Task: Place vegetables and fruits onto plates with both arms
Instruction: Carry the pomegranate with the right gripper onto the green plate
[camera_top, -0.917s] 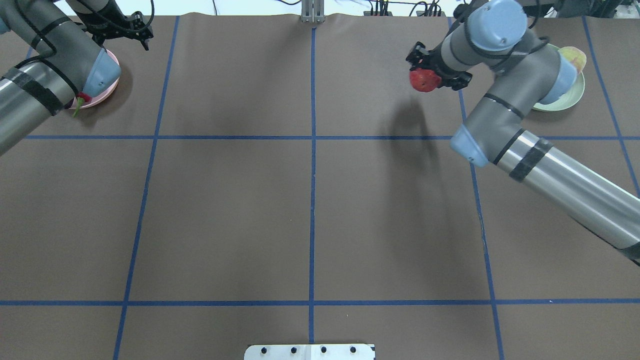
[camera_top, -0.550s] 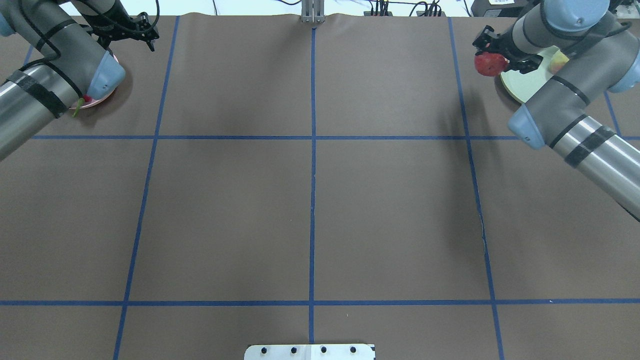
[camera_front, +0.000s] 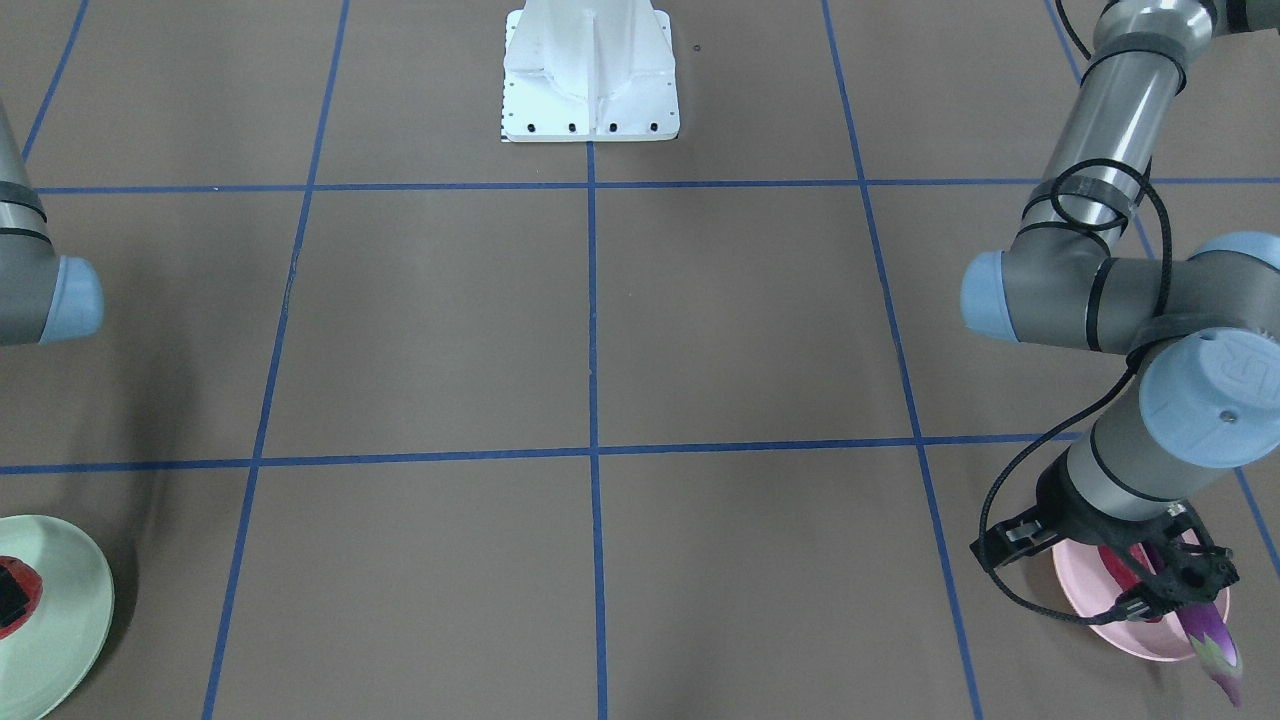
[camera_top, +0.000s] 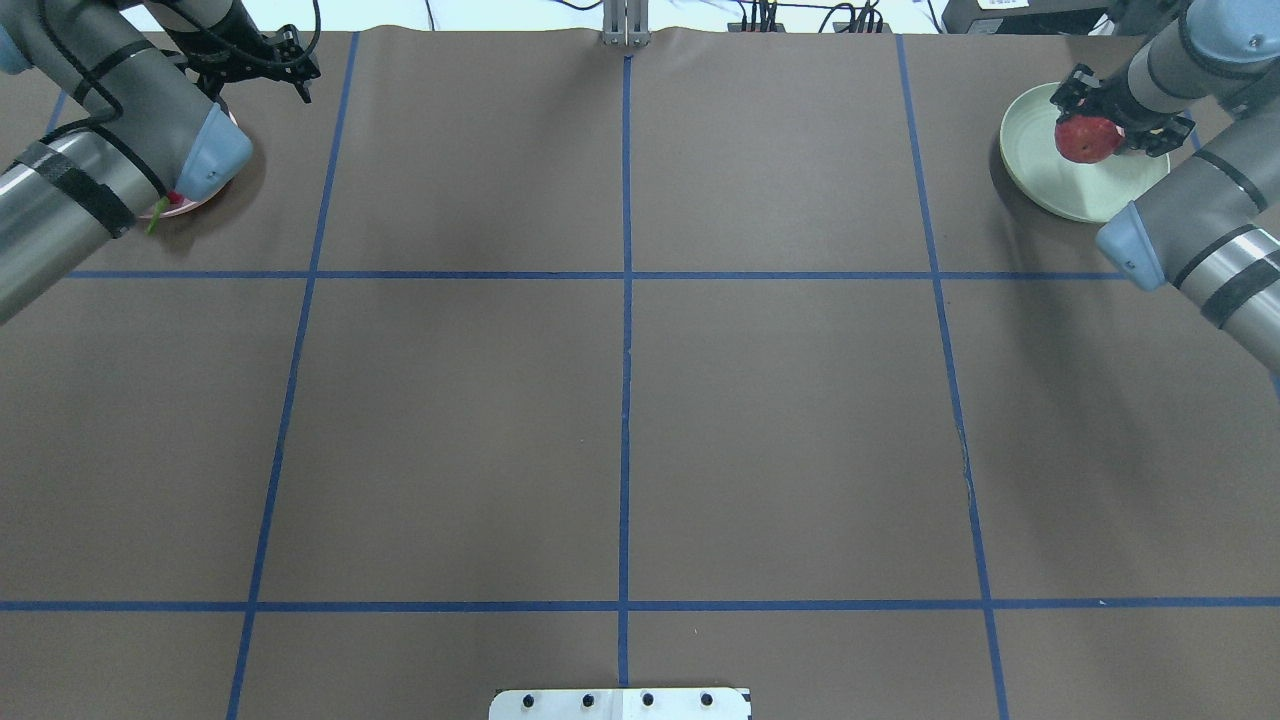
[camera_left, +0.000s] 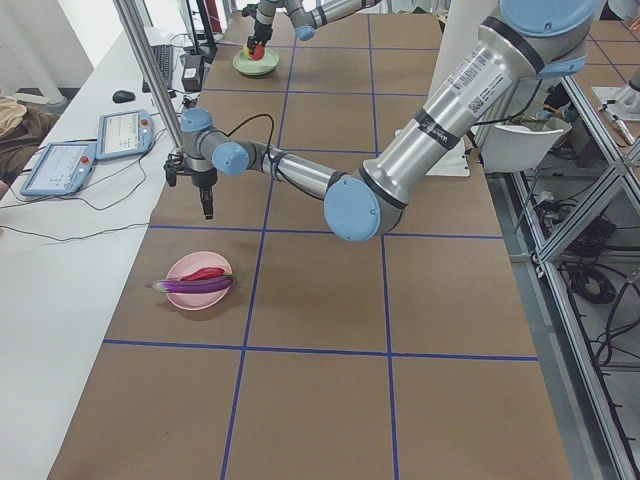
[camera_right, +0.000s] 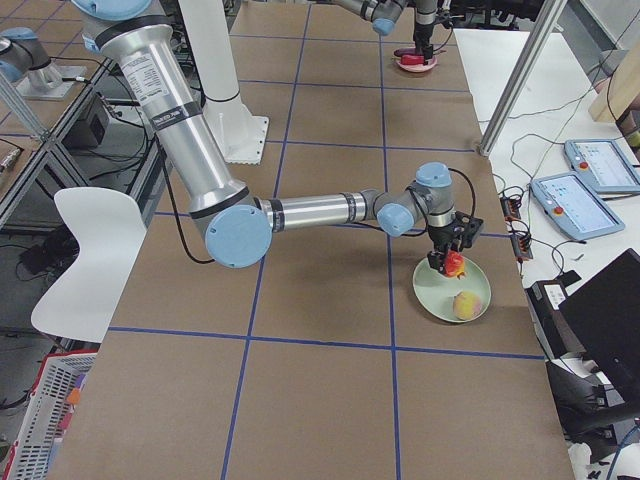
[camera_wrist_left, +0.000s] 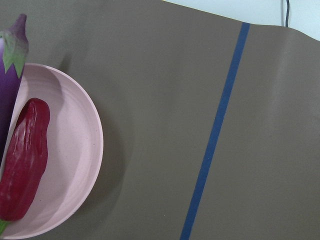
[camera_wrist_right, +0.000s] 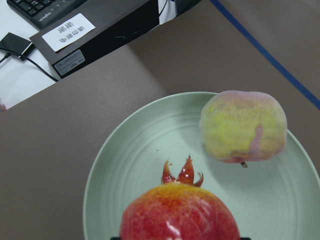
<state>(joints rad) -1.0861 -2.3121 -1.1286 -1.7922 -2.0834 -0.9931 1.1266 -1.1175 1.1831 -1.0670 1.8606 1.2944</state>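
Note:
My right gripper (camera_top: 1110, 125) is shut on the red-orange pomegranate (camera_top: 1088, 140) and holds it over the mint green plate (camera_top: 1040, 190), close above it. The right wrist view shows the pomegranate (camera_wrist_right: 180, 215), crown up, over the green plate (camera_wrist_right: 125, 165) with the peach (camera_wrist_right: 243, 126) lying on it beside. My left gripper (camera_top: 285, 70) is open and empty, hanging beside the pink plate (camera_left: 180, 270). That plate holds the purple eggplant (camera_left: 195, 286) and the red chili (camera_left: 203, 273). Both show in the left wrist view: eggplant (camera_wrist_left: 10, 75), chili (camera_wrist_left: 25, 160).
The brown table carries a blue tape grid and the white base block (camera_top: 620, 703) at its near edge. An aluminium post (camera_left: 150, 80), tablets (camera_left: 120, 133) and cables stand on the white bench past the table's far edge. Both plates sit at the far corners.
My right arm has carried the pomegranate rightward from beside the green plate to over it. My left arm has barely shifted.

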